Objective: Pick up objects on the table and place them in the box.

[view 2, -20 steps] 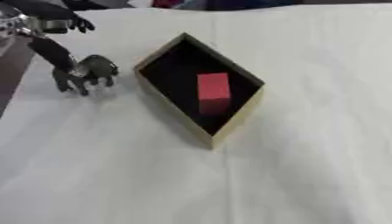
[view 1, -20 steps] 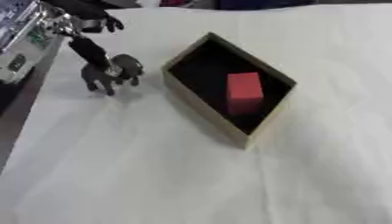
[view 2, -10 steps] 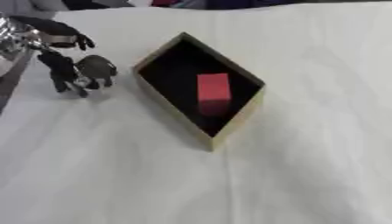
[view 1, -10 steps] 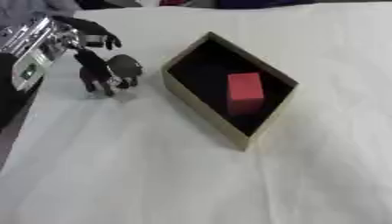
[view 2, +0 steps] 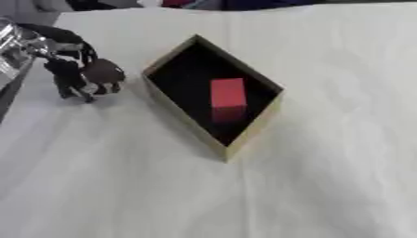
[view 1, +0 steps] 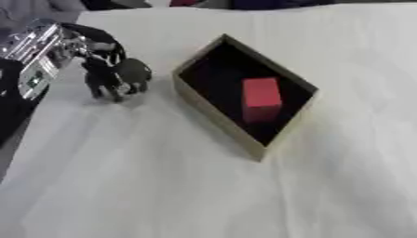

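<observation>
A tan box (view 1: 218, 122) with a black inside lies askew in the middle of the white table, and a red block (view 1: 261, 95) lies inside it. Left of the box stands a small dark grey object (view 1: 135, 71), rounded on top. My left hand (view 1: 99, 66) comes in from the upper left on a silver arm and sits right against this object. Its thumb reaches down along the object's near side and its fingers arch over behind the top. The object's underside is hidden. My right hand shows in neither view.
The white cloth (view 1: 163, 186) covers the whole table, wide in front of and to the right of the box. The table's left edge (view 1: 16, 139) runs close by my left arm. Dark and red shapes (view 1: 183, 3) lie past the far edge.
My left hand has come down from above the dark grey object and its fingers have begun to close. The box and the red block have stayed put.
</observation>
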